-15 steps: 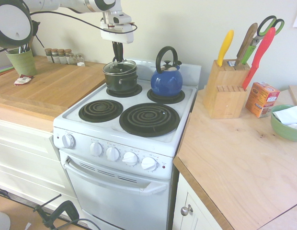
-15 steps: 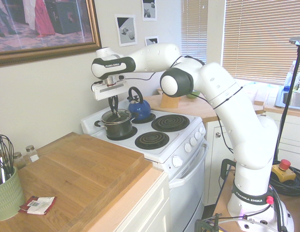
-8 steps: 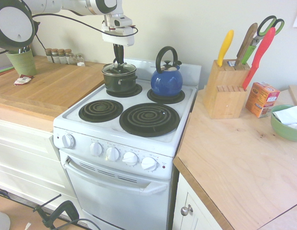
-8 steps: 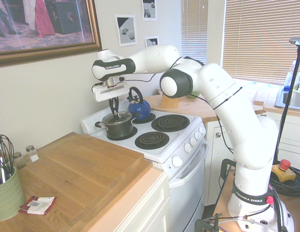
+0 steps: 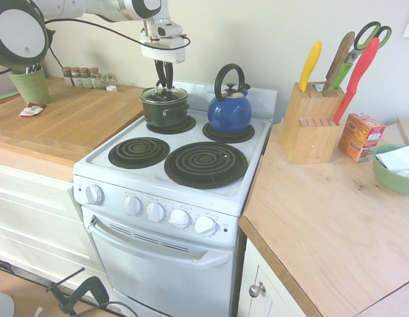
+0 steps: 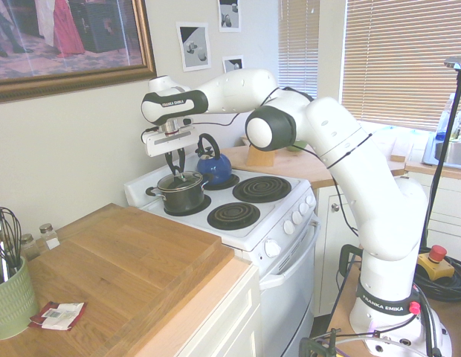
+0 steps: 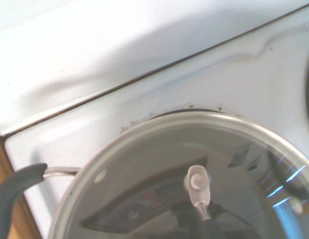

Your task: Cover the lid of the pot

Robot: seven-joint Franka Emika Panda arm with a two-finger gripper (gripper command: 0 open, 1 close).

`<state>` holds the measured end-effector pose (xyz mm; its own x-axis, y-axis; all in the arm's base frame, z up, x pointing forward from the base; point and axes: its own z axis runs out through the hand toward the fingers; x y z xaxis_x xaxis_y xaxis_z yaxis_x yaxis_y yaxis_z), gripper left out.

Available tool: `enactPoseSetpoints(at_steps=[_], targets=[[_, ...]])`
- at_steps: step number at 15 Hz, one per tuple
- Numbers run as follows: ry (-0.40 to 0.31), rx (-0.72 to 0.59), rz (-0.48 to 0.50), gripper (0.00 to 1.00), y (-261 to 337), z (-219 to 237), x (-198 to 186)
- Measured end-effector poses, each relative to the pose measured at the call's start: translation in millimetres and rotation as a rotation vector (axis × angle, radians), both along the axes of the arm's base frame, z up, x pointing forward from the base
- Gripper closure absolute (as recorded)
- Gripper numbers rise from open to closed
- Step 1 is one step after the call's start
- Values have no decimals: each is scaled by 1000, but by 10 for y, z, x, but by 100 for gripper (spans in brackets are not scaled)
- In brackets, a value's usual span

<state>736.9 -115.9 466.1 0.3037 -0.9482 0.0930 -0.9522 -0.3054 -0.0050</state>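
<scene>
The small dark pot (image 5: 166, 112) stands on the back left burner of the white stove (image 5: 142, 181). The glass lid (image 5: 163, 94) with its silver rim lies flat on the pot's rim. My gripper (image 5: 164, 80) hangs straight above the lid's knob, open, with its two dark fingers either side of the knob and nothing held. From the other side, the pot (image 6: 180, 196), the lid (image 6: 179, 179) and the gripper (image 6: 175, 165) stand the same way. The wrist view shows the lid (image 7: 144, 164) from close by, with a dark pot handle (image 7: 15, 184) beside it.
A blue kettle (image 5: 229, 112) sits on the back right burner, close to the pot. Two bare coil burners (image 5: 204, 164) lie in front. Spice jars (image 5: 89, 78) and a green utensil cup (image 5: 30, 84) stand on the wooden counter; a knife block (image 5: 311, 124) stands beyond the stove.
The lid has stayed on the pot. The fingers, shut on the knob before, have now spread apart and let it go.
</scene>
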Motion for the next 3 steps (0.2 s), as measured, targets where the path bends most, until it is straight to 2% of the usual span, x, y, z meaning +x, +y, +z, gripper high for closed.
enactPoseSetpoints(at_steps=[3], targets=[[-62, -21, 32, 0, 250, 546, -114]])
